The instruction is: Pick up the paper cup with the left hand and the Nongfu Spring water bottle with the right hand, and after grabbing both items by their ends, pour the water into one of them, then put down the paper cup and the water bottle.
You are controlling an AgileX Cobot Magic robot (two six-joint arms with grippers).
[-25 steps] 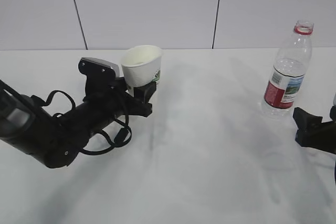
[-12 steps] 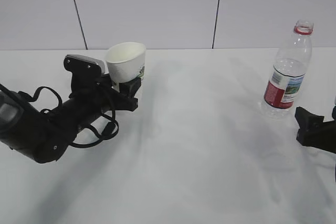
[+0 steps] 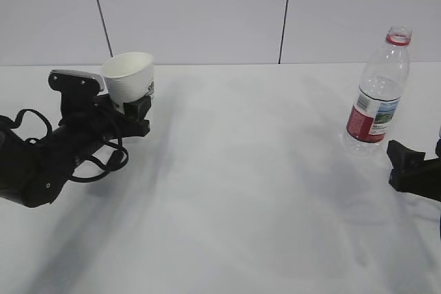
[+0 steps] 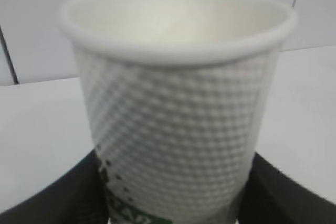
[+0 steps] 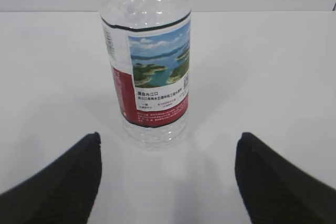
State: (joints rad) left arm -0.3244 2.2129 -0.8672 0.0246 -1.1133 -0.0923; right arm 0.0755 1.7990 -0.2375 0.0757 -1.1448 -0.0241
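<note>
**Paper cup gripped at far left, bottle waiting untouched at right**

Paper, white and dimpled, fills the left wrist view: the paper cup (image 4: 176, 103) sits upright between the fingers (image 4: 63, 192) of the left hand (image 3: 127, 111), which are clamped on its lower wall, the rim clear above them. Holding it low near the base looks deliberate, as it leaves the mouth open to receive water. In the exterior view the cup (image 3: 129, 82) is at about 10 o'clock, close to the left edge of the worktop (image 3: 248, 191) and just in front of the grey wall panels (image 3: 193, 12).

At about 3 o'clock the Nongfu Spring water bottle (image 3: 379, 94) stands upright on the worktop, uncapped as far as the red neck ring shows, with water reaching partway up. The right hand (image 3: 413, 170) lies just below it at roughly 4 o'clock, near the right edge. In the right wrist view its fingers (image 5: 58, 179) stand wide apart with the bottle (image 5: 149, 61) centred ahead of them and not yet between them; nothing is touched.

Between the two arms the middle of the worktop offers broad room for bringing cup and bottle together. The tighter spots are the edges: the left arm has little margin on its outer side, and the right hand is partly cut off by the frame.
</note>
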